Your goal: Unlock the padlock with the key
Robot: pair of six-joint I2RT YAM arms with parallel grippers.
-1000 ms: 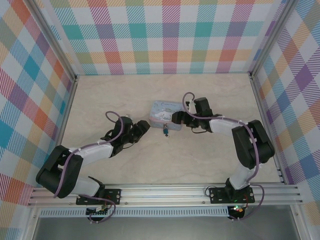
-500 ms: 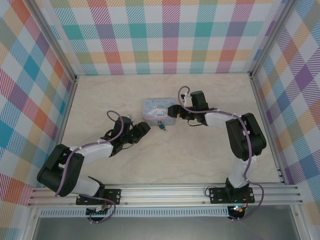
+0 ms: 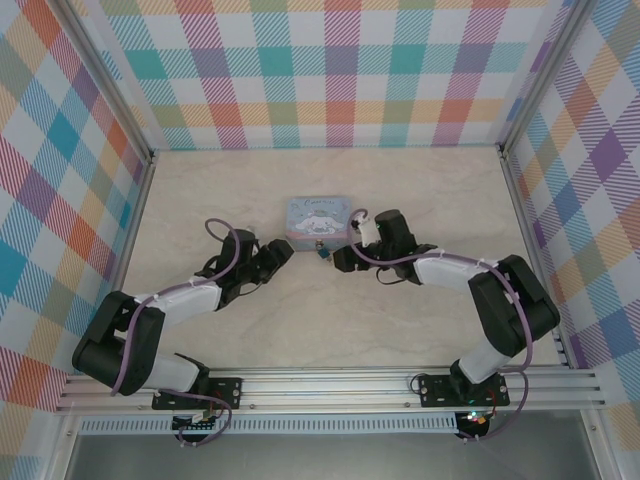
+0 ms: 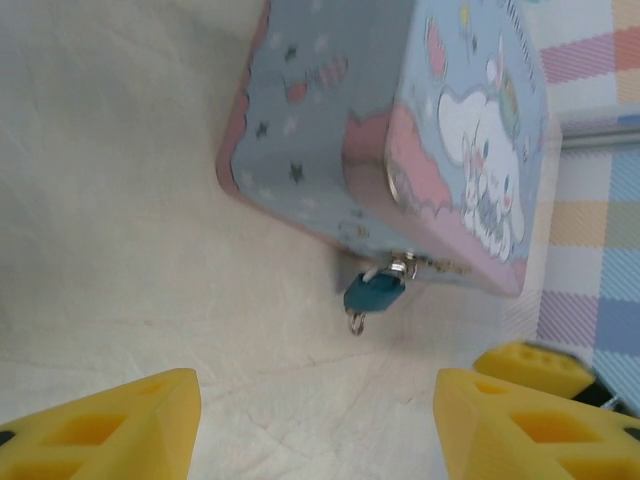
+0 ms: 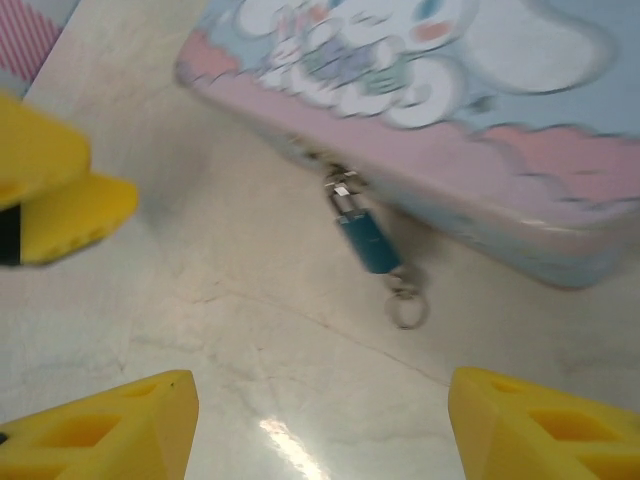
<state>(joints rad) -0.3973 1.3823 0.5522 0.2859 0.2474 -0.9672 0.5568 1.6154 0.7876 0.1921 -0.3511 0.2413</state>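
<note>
A pale, marble-patterned table (image 3: pixel 330 320) sits inside walls of pastel plaid. Toward the middle of it lies a light-blue cartoon-printed tin (image 3: pixel 318 217), lid up, with its long sides running left to right.

The padlock (image 3: pixel 322 252) is at the tin's near long side, about halfway along. Its thin silver shackle is hooked to the tin's clasp. Its long axis runs away from the tin towards the arms' bases, so the shackle end is at the tin and the dark teal body points out over the table. In the right wrist view the padlock (image 5: pixel 365 240) slants down and to the right from the clasp. A small silver piece ending in a ring juts from its free end in line with the body, and it looks like the key (image 5: pixel 406 308) seated in the lock. The left wrist view shows the padlock (image 4: pixel 373 293) under the tin's edge with the same ring, the key (image 4: pixel 356 322), below it.

The left gripper (image 3: pixel 287 250) is low over the table just off the tin's near-left corner, and its yellow fingers (image 4: pixel 110 420) are spread wide with nothing between them. The right gripper (image 3: pixel 338 258) is just off the tin's near side to the right of the padlock, jaws also parted and empty. The padlock lies between the two grippers, and neither touches it.
</note>
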